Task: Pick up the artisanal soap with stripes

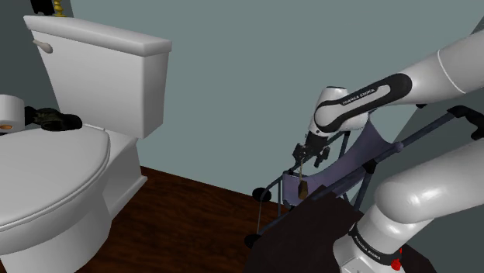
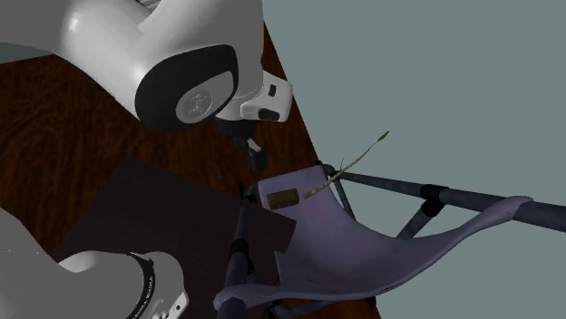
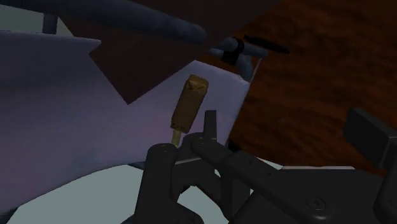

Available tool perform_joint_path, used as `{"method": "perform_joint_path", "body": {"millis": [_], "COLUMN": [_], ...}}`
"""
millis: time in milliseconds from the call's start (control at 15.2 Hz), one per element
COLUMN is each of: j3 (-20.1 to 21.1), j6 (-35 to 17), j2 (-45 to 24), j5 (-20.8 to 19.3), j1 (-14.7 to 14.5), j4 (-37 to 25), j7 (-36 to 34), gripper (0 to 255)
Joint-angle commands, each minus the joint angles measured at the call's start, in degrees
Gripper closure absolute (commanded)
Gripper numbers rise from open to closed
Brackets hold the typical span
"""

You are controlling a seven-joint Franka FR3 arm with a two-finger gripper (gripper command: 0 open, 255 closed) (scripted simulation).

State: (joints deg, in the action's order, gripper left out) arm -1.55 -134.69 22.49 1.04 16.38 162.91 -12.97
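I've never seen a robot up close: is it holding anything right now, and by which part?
Nothing, it seems. The gripper hovers just above the brown soap bar, which lies on the purple fabric sling, with a gap between them.

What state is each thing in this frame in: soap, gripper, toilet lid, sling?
Brown soap bar: lying on the sling, not held.
Gripper: just above the soap, apart from it.
Toilet lid: down.
Fabric sling: spread on its frame.

Soap [image 2: 282,198] on sling [image 2: 363,243]; toilet [image 1: 101,74] well apart, at the shoulder view's left
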Motion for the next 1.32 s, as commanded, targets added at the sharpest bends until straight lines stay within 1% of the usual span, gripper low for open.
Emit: {"method": "perform_joint_path", "body": {"millis": [0,462,660,792,858,1254], "j3": [-0.1,-1.8,-3.6,-4.8,-5.0,-3.8], "j6": [-5.9,-25.0,-32.6,-37.3,-37.6,-42.9], "j2": [-4.3,-22.0,-30.1,-35.6,-35.9,-43.2], "j5": [-0.5,-3.5,-4.9,-4.9,-4.7,-4.0], "j1": [1.4,6.5,7.9,8.5,8.4,9.4], "j4": [0.8,0.4,-1.0,-2.3,-2.4,-4.3], "j7": [-2.4,-10.4,-14.1,-15.9,-15.9,-15.6], "gripper": [0,0,0,0,0,0]}}
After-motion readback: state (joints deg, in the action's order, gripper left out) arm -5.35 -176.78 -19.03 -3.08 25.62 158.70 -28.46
